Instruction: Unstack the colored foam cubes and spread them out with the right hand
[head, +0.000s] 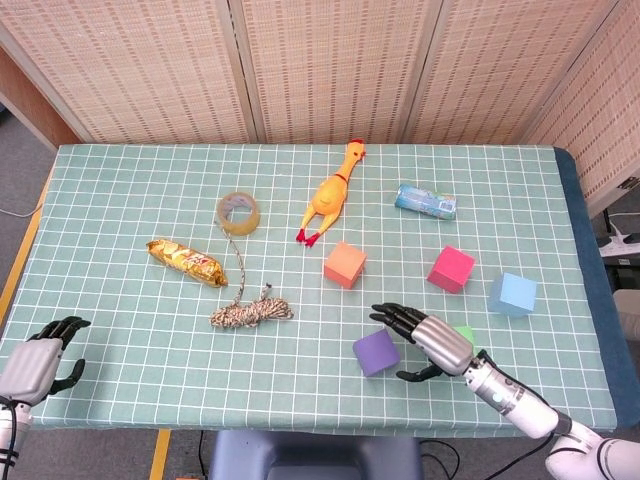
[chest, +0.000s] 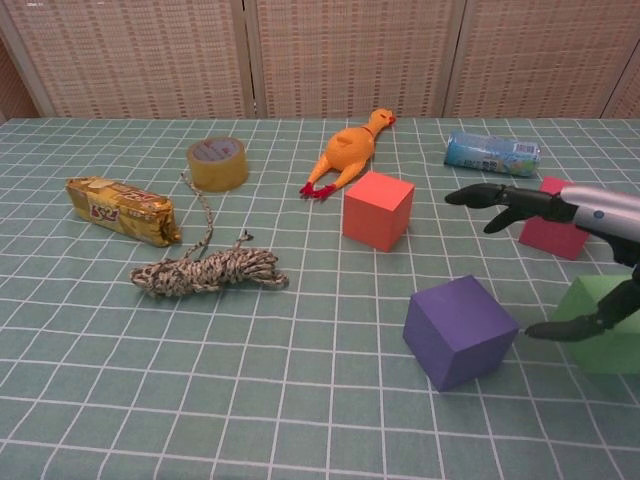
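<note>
A purple cube (head: 376, 352) (chest: 459, 331) lies on the table near the front edge, free of any hand. My right hand (head: 432, 340) (chest: 560, 240) hovers just right of it, fingers spread and holding nothing. An orange cube (head: 344, 264) (chest: 378, 209), a pink cube (head: 451, 268) (chest: 551, 232), a light blue cube (head: 512, 294) and a green cube (head: 463, 335) (chest: 603, 322) lie apart on the cloth; the right hand partly hides the green one. My left hand (head: 38, 362) rests at the front left corner, fingers curled, holding nothing.
A rubber chicken (head: 330, 194), tape roll (head: 239, 212), snack packet (head: 185, 260), coiled rope (head: 250, 312) and a blue-green wrapped pack (head: 425, 201) lie on the checked tablecloth (head: 130, 190). A woven screen stands behind the table.
</note>
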